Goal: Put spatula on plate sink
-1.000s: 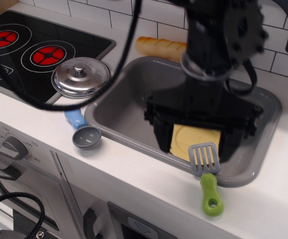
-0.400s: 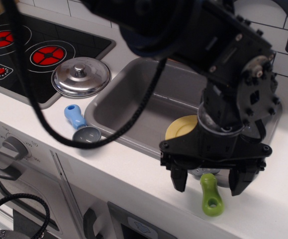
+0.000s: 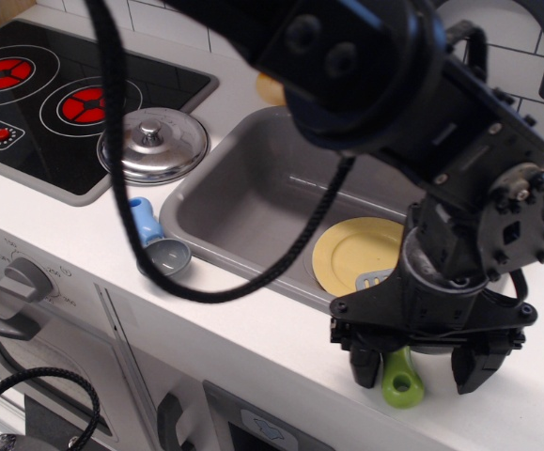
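Straddling the spatula (image 3: 396, 374), the end effector (image 3: 420, 366) is seen w/ fingers spread apart, nothing gripped yet. Spatula lies on the counter (image 3: 253, 329) at the sink (image 3: 253, 202) front rim; green handle end shows between the fingers, grey head mostly hidden, a bit visible on the plate (image 3: 347, 246) edge. Long axis appears to run roughly front-to-back, approx. across the finger gap, so closing there looks feasible.
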Robot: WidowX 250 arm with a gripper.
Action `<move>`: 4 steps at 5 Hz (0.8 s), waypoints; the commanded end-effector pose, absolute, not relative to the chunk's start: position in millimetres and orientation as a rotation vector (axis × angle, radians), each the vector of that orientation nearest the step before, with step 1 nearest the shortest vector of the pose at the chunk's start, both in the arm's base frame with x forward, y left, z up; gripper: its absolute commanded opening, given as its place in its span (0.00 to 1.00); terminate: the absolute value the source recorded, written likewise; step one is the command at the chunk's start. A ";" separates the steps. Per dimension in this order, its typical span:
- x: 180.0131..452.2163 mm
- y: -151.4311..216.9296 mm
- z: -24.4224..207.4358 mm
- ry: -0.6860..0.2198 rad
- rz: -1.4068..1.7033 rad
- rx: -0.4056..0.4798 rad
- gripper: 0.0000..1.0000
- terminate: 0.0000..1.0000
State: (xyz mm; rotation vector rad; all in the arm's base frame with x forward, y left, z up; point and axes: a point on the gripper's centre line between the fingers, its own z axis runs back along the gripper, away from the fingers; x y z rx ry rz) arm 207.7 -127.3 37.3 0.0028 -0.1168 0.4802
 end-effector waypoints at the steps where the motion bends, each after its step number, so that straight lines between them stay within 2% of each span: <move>1: 213.6 -120.6 44.6 -0.158 0.477 -0.020 0.00 0.00; 3: 240.7 -90.4 72.3 -0.168 0.552 -0.032 0.00 0.00; 4: 268.8 -68.7 69.3 -0.172 0.635 -0.024 0.00 0.00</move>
